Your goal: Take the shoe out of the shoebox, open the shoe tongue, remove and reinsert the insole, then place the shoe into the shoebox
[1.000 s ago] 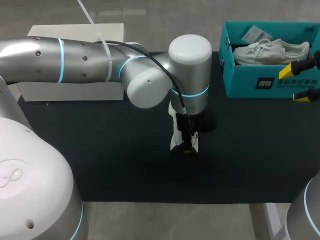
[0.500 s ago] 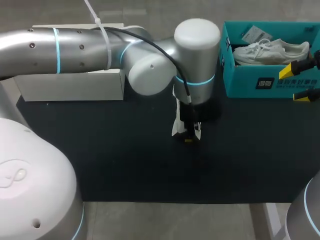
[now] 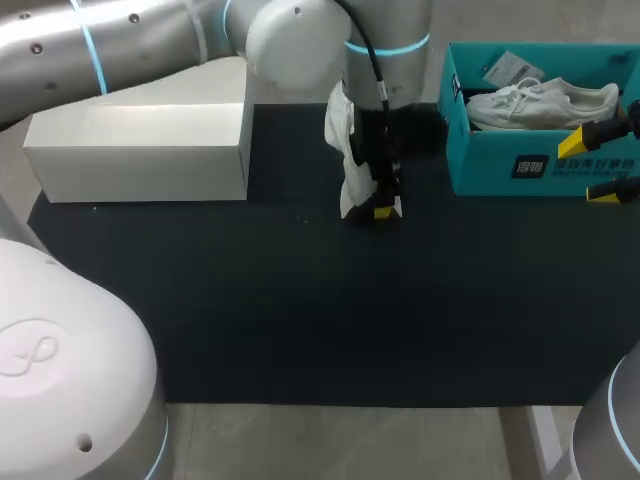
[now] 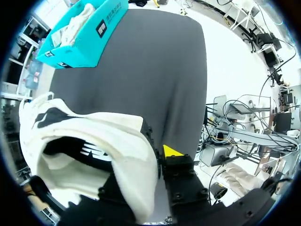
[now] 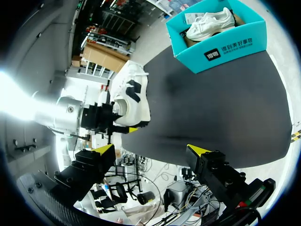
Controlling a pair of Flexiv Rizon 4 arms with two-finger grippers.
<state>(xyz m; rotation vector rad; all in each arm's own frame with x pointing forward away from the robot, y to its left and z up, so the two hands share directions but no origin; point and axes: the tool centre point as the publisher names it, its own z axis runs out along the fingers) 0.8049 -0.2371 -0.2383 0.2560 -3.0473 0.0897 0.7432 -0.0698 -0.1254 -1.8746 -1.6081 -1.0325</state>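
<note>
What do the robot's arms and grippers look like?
The left arm is smooth silver tubing with white rounded joint caps, glowing blue rings and a black cable. The left gripper and right gripper are black, each with two yellow-tipped fingers.

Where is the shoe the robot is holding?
Head view: the white shoe hangs in the left gripper over the dark mat, just left of the teal shoebox.

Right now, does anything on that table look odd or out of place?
One white shoe is tipped on end, pinched in the left gripper over the dark mat, not lying flat like the other shoe in the teal shoebox. That looks deliberate rather than an accident. I see nothing spilled or damaged.
</note>
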